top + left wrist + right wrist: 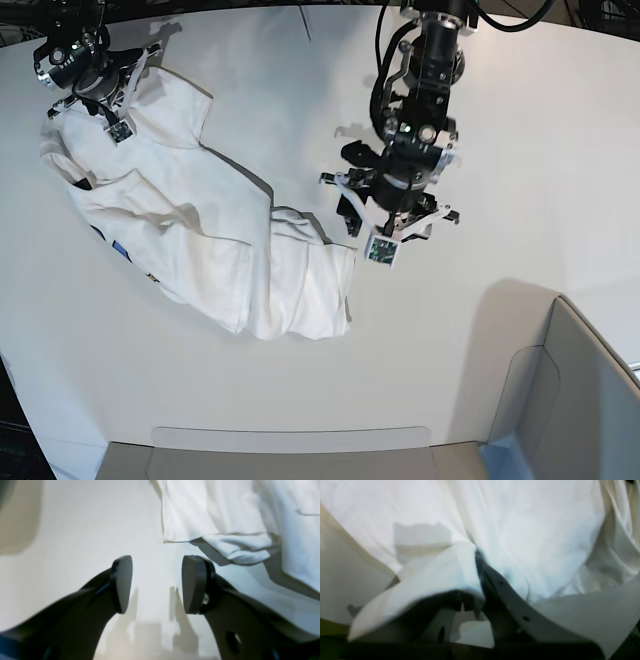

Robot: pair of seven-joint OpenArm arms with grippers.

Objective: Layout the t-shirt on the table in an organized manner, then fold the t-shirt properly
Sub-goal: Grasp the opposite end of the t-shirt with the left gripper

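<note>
The t-shirt (pixel 190 230) lies crumpled, unfolded on the table (pixel 520 150); the left gripper (pixel 157 585) gapes empty while the right gripper (pixel 476 580) pinches cloth.

T-shirt (pixel 190 240) white, bit of blue print at edge. Table (pixel 520 150) plain white. Gripper fingers (pixel 193 585) black.

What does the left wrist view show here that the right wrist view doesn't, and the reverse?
Only the left wrist view shows the left gripper, jaws apart with nothing between them, hanging over bare table just off a rumpled edge of the t-shirt. Only the right wrist view shows the right gripper shut on a pinched fold of the t-shirt, cloth draped over the fingers. Both share the white cloth of the t-shirt, with none of its print visible.
</note>
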